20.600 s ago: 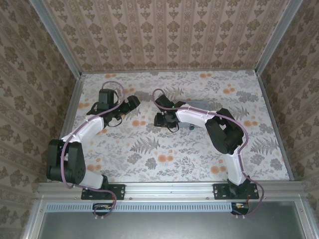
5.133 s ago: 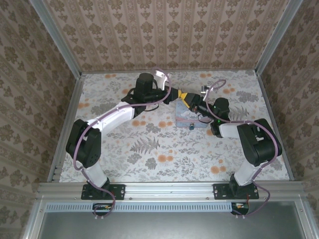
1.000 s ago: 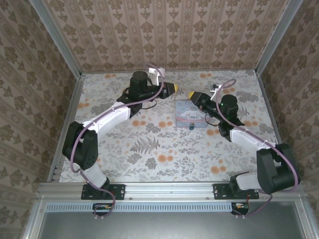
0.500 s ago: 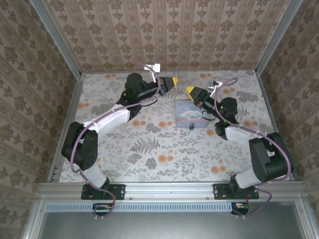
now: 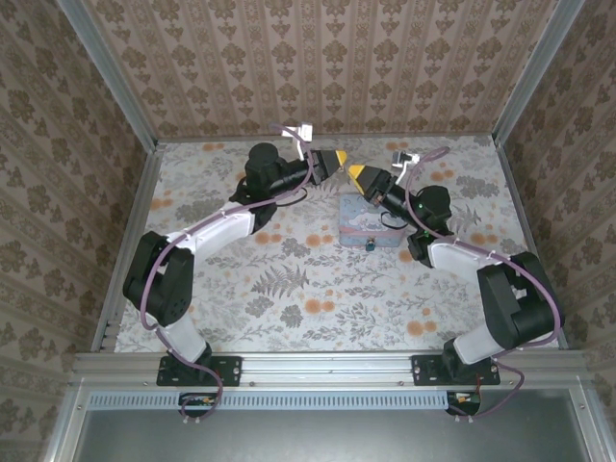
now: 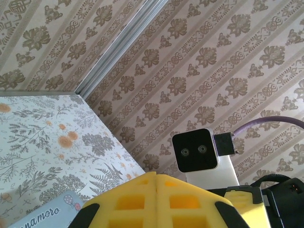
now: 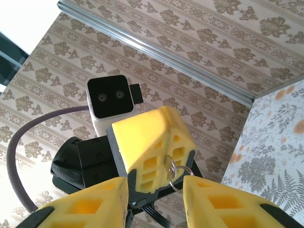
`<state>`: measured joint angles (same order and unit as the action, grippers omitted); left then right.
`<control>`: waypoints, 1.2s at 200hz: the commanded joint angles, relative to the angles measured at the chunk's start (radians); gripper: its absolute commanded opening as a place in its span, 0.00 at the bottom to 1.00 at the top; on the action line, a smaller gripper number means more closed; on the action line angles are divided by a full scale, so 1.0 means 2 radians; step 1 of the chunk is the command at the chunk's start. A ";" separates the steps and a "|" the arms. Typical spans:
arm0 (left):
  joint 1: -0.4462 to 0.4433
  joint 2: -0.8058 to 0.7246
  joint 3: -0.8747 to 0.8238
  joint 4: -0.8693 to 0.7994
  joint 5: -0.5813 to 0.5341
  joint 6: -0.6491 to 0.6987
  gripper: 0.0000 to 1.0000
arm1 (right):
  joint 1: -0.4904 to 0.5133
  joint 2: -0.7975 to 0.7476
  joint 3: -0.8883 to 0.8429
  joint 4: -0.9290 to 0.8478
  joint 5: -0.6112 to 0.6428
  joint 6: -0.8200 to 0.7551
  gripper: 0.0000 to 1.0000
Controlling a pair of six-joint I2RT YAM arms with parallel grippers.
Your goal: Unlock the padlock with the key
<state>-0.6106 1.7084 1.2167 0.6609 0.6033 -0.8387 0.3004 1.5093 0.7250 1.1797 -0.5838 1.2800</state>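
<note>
My left gripper [image 5: 335, 160] hangs raised above the table's far middle, its yellow fingers [image 6: 156, 199] pressed shut. In the right wrist view the key [image 7: 169, 167], a small metal piece on a wire ring, sticks out from between those shut fingers [image 7: 152, 142]. My right gripper [image 5: 354, 174] points at the left one from the right, nearly tip to tip. Its jaws stand open [image 7: 154, 205], one to each side of the key in front of it, touching nothing. The padlock [image 5: 369, 246] is a tiny dark speck at the near edge of the pale blue tin [image 5: 371, 221].
The tin rests on the flower-patterned table [image 5: 289, 289] just below both grippers; its corner [image 6: 47, 216] shows in the left wrist view. Patterned walls [image 5: 318, 67] close the back and both sides. The right wrist's camera block [image 6: 197, 152] faces the left gripper closely.
The right gripper has swung right and up and its jaws have narrowed a little. The left gripper rose well up and moved right, and its open jaws have shut.
</note>
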 commanded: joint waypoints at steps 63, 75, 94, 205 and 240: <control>-0.006 0.004 -0.002 0.034 0.004 -0.014 0.00 | 0.009 0.024 0.024 0.027 0.007 0.000 0.36; -0.006 0.004 -0.002 0.034 0.004 -0.013 0.00 | 0.008 0.025 0.026 0.027 0.007 0.000 0.35; -0.007 0.005 -0.005 0.035 0.003 -0.015 0.00 | 0.009 0.027 0.029 0.027 0.006 0.001 0.35; -0.011 0.011 -0.005 0.037 0.001 -0.018 0.00 | 0.012 0.034 0.039 0.027 0.004 0.003 0.24; -0.011 0.010 -0.007 0.036 -0.005 -0.018 0.00 | 0.015 0.034 0.038 0.029 0.000 0.004 0.24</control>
<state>-0.6270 1.7214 1.2106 0.6971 0.5941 -0.8646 0.3168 1.5703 0.7734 1.1824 -0.5804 1.2873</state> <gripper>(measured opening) 0.048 0.238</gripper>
